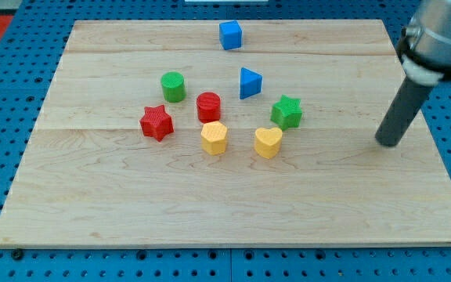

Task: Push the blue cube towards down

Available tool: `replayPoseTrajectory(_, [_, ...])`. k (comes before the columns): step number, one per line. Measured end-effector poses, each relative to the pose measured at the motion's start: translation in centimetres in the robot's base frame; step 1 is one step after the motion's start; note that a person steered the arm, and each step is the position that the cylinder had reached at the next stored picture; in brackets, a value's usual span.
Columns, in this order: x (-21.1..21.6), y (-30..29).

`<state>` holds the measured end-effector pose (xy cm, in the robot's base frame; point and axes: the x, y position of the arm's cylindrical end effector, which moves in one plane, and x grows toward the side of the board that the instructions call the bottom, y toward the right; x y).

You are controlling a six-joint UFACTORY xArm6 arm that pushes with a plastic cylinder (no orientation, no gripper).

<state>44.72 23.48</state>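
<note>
The blue cube (230,35) sits near the top edge of the wooden board (116,211), a little right of the middle. My tip (387,143) rests on the board at the view's right, far to the right of and below the blue cube, touching no block. The dark rod rises from it toward the top right corner.
A cluster lies mid-board: blue triangle (249,82), green cylinder (173,86), red cylinder (208,106), green star (286,112), red star (156,122), yellow hexagon (214,138), yellow heart (268,142). The blue triangle lies below the cube and a little to its right.
</note>
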Motion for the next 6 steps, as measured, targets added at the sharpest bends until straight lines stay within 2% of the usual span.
replayPoseTrajectory(1, [-7.1,0.5])
replayPoseTrajectory(4, [-21.8,-11.0])
replayPoseTrajectory(5, [-25.5,-14.1])
replayPoseTrajectory(6, [-25.3,-19.9])
